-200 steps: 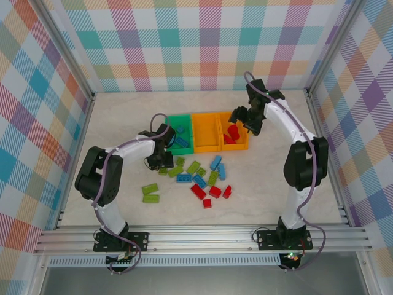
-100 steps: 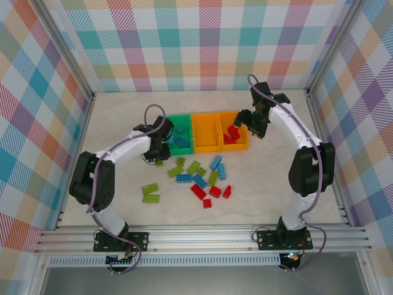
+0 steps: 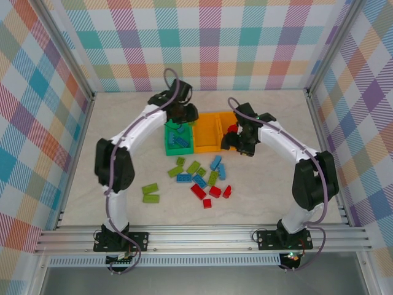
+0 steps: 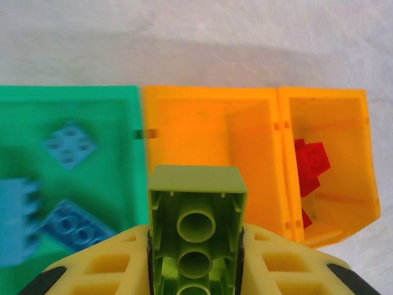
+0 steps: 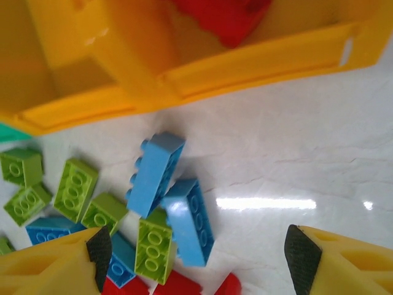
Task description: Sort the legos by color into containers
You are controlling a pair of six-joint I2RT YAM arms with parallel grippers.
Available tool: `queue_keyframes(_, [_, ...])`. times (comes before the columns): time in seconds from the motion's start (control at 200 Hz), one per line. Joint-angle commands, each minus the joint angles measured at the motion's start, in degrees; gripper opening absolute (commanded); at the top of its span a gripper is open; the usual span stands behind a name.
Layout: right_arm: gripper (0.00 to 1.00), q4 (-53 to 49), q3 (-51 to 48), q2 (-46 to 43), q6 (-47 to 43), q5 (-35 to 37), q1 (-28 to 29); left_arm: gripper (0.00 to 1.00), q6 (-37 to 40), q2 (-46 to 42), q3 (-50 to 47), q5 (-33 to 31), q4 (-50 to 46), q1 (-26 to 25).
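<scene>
My left gripper [image 4: 195, 261] is shut on a lime green lego [image 4: 196, 200], seen from its hollow underside. It hangs over the back of the green container [image 4: 92, 101], close to the wall it shares with the middle orange container [image 4: 202, 117]. Blue legos [image 4: 69, 144] lie in the green one and red legos [image 4: 311, 161] in the right orange container [image 4: 325, 98]. My right gripper [image 5: 199, 251] is open above loose blue legos [image 5: 156, 172] and lime ones [image 5: 153, 249] on the table. From above, the left gripper [image 3: 182, 114] and right gripper [image 3: 237, 142] flank the bins.
The loose pile [image 3: 199, 175] of blue, lime and red bricks lies in front of the bins. Two lime bricks [image 3: 150, 193] sit apart at the left. Red bricks [image 3: 209, 192] mark the pile's near edge. Checkered walls enclose the table [image 3: 276, 178].
The left gripper closed on a lime brick at the pile's left and carried it up over the bins. The right gripper moved from over the right orange bin forward toward the pile.
</scene>
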Motion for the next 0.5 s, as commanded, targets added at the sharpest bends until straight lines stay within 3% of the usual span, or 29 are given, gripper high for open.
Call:
queue_keyframes(0.0, [0.75, -3.3, -2.3, -2.2, 6.3, 1.0, 2.9, 0.31, 1.4, 5.9, 8.0, 3.1, -5.0, -1.8])
queue_keyframes(0.27, [0.72, -1.1, -6.2, -1.8, 16.5, -0.6, 8.5, 0.37, 0.7, 12.6, 13.8, 4.3, -6.6, -2.6])
queue_keyframes(0.495, [0.71, -1.3, -6.0, -0.2, 19.0, 0.6, 11.9, 0.78, 0.5, 10.2, 12.7, 3.8, -7.2, -2.6])
